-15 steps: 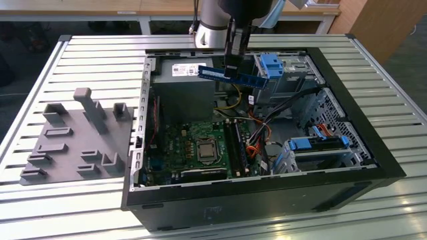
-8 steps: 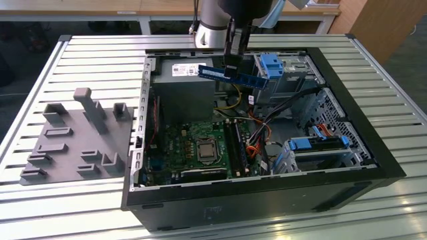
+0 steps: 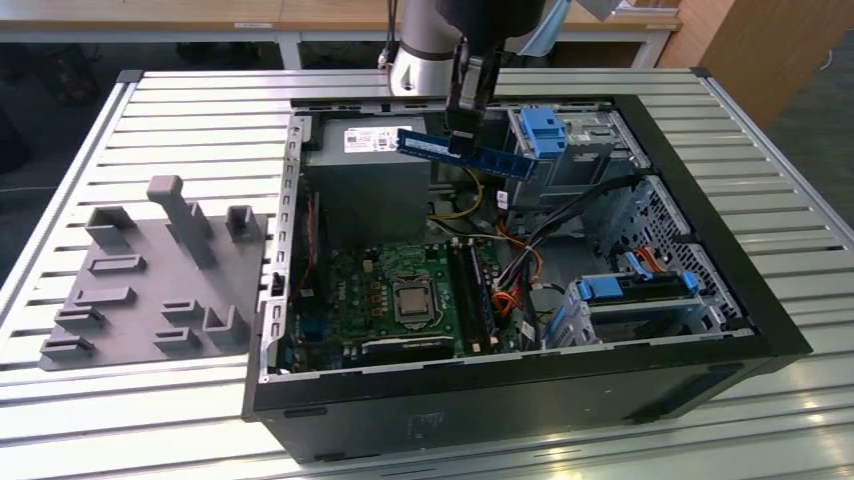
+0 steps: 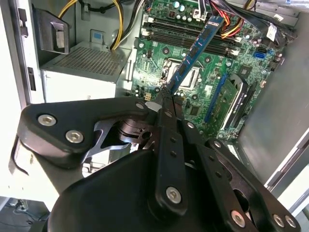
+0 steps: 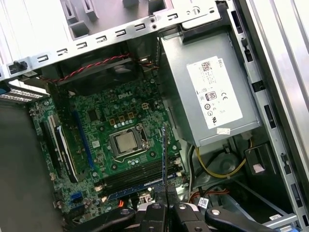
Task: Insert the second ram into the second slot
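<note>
The job is at the carrying stage. The end effector (image 3: 461, 128) hangs above the far end of the open computer case (image 3: 534, 385), and the fingers are pressed together on the second ram (image 3: 505, 160), pinching the blue stick by its upper long edge. The stick is in the air, well above the motherboard (image 3: 387, 300) and touching nothing else. It sits roughly over the gap between the power supply (image 3: 367, 180) and the drive cage (image 3: 581, 150) at the case's far edge. In the exterior view it dips a little toward that view's right.

The memory slots (image 3: 474, 290) lie on the case floor beside the processor socket (image 3: 407, 298), nearer the case's front edge than the stick is now. In the first wrist view the stick (image 5: 164, 154) shows edge-on as a thin line running across the slots (image 5: 135, 176), not along them. The second wrist view shows the same mismatch between the stick (image 4: 200, 43) and the slot rows (image 4: 193, 36).

As I judge it, seating the stick calls for three things. It needs turning until it runs parallel to the slots, levelling, and centring over the second slot. Then a straight, even press should go down on both ends. I cannot tell from here which slot is the free one.
</note>
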